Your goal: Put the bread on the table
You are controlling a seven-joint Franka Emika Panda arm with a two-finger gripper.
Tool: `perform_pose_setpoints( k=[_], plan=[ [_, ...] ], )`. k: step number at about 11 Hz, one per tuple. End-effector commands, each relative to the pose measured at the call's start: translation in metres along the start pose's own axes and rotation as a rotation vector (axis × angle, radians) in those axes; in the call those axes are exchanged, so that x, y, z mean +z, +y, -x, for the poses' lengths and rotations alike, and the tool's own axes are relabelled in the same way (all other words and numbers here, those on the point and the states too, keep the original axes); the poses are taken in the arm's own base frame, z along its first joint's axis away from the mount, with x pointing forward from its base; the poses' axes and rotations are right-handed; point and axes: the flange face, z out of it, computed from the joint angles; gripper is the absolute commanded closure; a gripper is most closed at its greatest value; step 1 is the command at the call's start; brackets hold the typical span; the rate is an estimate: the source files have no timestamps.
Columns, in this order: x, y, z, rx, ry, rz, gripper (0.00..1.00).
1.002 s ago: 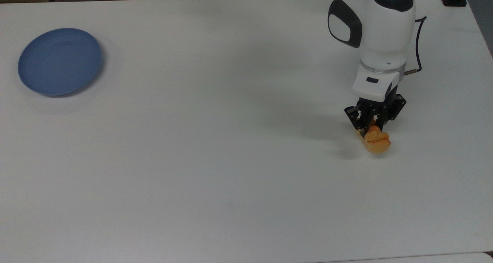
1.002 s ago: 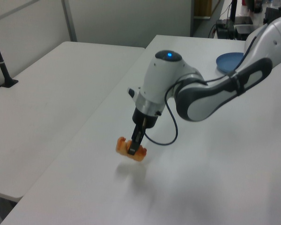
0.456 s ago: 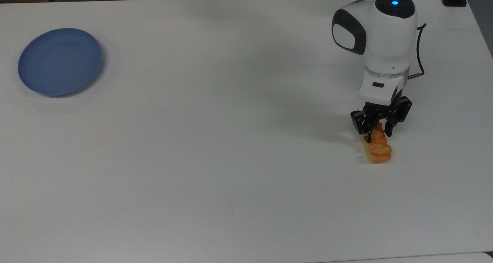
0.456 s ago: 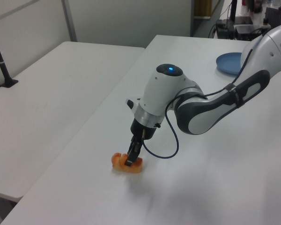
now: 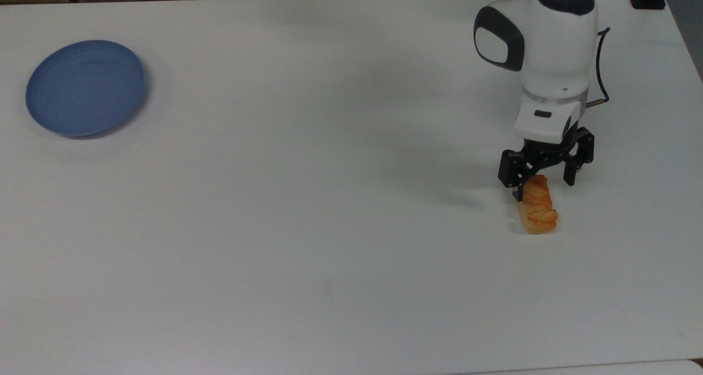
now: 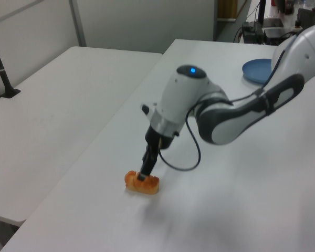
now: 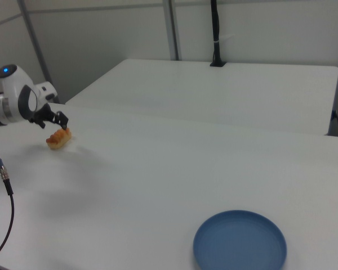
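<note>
**Bread released onto the table**

Down flat on the table [image 5: 329, 227] now, at about four o'clock in the top view, well apart from the blue plate [image 5: 85, 88] at ten. Bread [image 5: 537, 211] lowered a second ago, since let go. Gripper [image 5: 545, 178] spread wide, straddling the near end, holding nothing. Likely only retreat left.

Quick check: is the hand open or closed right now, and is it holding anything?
Hand: open, holding nothing; its fingers straddle one end of the bread, which lies on the table.
</note>
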Motion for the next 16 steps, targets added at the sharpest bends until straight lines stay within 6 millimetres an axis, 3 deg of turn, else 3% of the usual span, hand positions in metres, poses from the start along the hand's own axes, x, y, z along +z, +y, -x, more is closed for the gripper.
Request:
perform_pose_setpoints(
  k=[1,3,4,7,9,10,12,16],
  plan=[
    [-0.099,0.041,-0.007,0.063,-0.046,0.033,0.00],
    [-0.159,0.081,-0.001,0.117,-0.145,0.081,0.00],
    [-0.197,0.099,0.007,0.140,-0.178,0.098,0.00],
    [-0.285,0.159,0.037,0.255,-0.246,0.117,0.00],
    [-0.351,0.222,0.053,0.413,-0.286,0.060,0.00],
    [-0.369,0.238,0.063,0.444,-0.316,0.069,0.00],
    [-0.386,0.259,0.075,0.485,-0.325,0.086,0.00],
    [-0.380,0.290,0.100,0.441,-0.378,0.088,0.00]
  ],
)
